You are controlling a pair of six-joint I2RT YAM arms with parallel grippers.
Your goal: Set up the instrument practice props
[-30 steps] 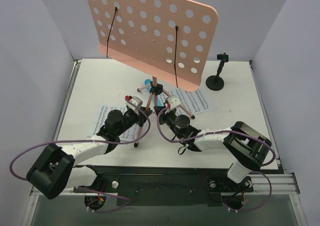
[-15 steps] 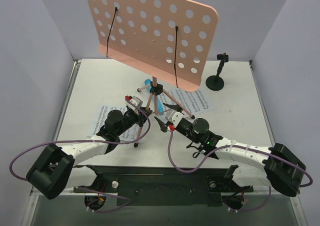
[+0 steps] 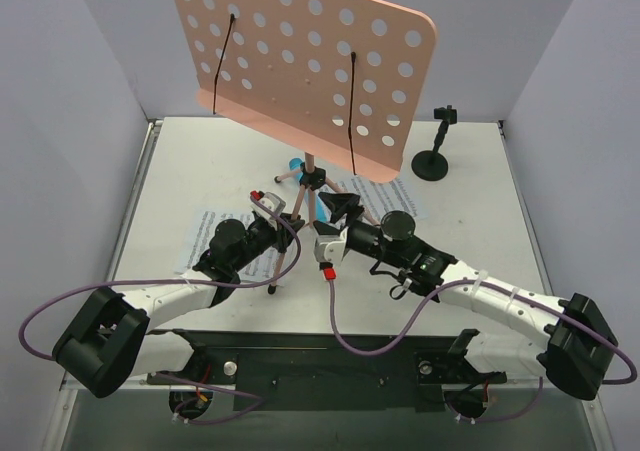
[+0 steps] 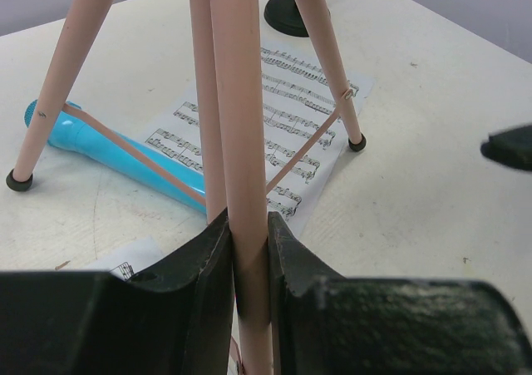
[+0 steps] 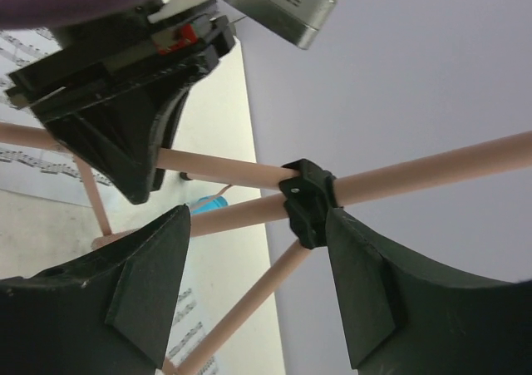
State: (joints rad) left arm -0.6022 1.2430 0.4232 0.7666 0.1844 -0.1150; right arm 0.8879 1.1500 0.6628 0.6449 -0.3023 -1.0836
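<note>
The pink perforated music stand [image 3: 300, 61] stands upright on thin tripod legs in the middle of the table. My left gripper [image 3: 288, 217] [image 4: 249, 250] is shut on its near leg [image 4: 237, 142]. My right gripper [image 3: 338, 207] [image 5: 258, 225] is open, turned on its side, with its jaws pointing at the black tripod hub [image 5: 307, 200] and not touching it. The blue microphone [image 4: 100, 142] lies under the tripod. One sheet-music page [image 3: 395, 203] lies to the right of the tripod, and another [image 3: 205, 233] lies under my left arm. The black mic stand [image 3: 432, 161] stands at the back right.
White walls close in the table [image 3: 480, 221] at the back and on both sides. The stand's wide desk overhangs the back half of the table. Purple cables [image 3: 60, 306] loop from both arms near the front edge.
My right gripper opened from shut, drew back towards the front, rolled onto its side and came back up towards the tripod hub. The left gripper kept its hold on the leg.
</note>
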